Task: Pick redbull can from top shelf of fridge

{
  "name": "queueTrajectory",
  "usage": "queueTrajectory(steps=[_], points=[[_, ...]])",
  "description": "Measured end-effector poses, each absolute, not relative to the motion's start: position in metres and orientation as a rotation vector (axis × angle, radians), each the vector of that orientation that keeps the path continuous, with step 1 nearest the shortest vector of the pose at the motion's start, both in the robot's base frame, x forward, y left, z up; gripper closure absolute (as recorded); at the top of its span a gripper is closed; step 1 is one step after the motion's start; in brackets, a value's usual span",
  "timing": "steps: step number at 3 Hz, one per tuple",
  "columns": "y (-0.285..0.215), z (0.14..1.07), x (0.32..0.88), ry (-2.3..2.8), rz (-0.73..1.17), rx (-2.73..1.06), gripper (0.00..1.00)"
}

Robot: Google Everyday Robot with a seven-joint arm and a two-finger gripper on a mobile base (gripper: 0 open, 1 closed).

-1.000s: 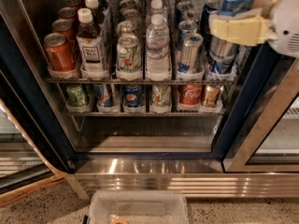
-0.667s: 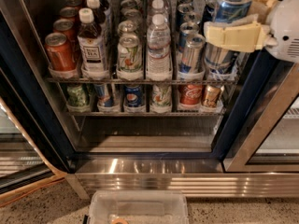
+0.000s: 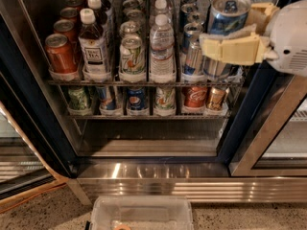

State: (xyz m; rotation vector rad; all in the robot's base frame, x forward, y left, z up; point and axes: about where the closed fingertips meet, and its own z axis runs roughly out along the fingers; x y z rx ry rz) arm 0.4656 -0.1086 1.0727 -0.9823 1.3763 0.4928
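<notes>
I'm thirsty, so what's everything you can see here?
fridge: one, dark frame, fills the view
top shelf: one, wire, upper rack
orange-red cans: a row, top shelf, leftmost lane
tea bottles: a row, brown, second lane
green-white cans: a row, third lane
water bottles: a row, clear, fourth lane
silver-blue cans: a row, fifth lane
lower cans: six in front, mixed colours, lower rack
plastic bin: one, clear, on the floor
redbull can: one, blue-silver, held at the top shelf's right end
claw: one, cream, upper right, shut on the redbull can

claw [image 3: 226, 35] clasping redbull can [image 3: 230, 9], top shelf [image 3: 115, 83] right end | blocked left: packed cans [image 3: 161, 47] | free: fridge [image 3: 43, 138] bay under lower rack [image 3: 144, 117]
</notes>
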Motion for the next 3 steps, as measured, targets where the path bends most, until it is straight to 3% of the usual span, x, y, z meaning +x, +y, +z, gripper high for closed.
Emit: queueTrajectory(steps=[2, 3], points=[[-0.056, 1.031, 0.387, 1.343, 0.533, -1.037, 1.0], [-0.061, 1.003, 0.363, 1.391, 0.567, -0.948, 1.0]])
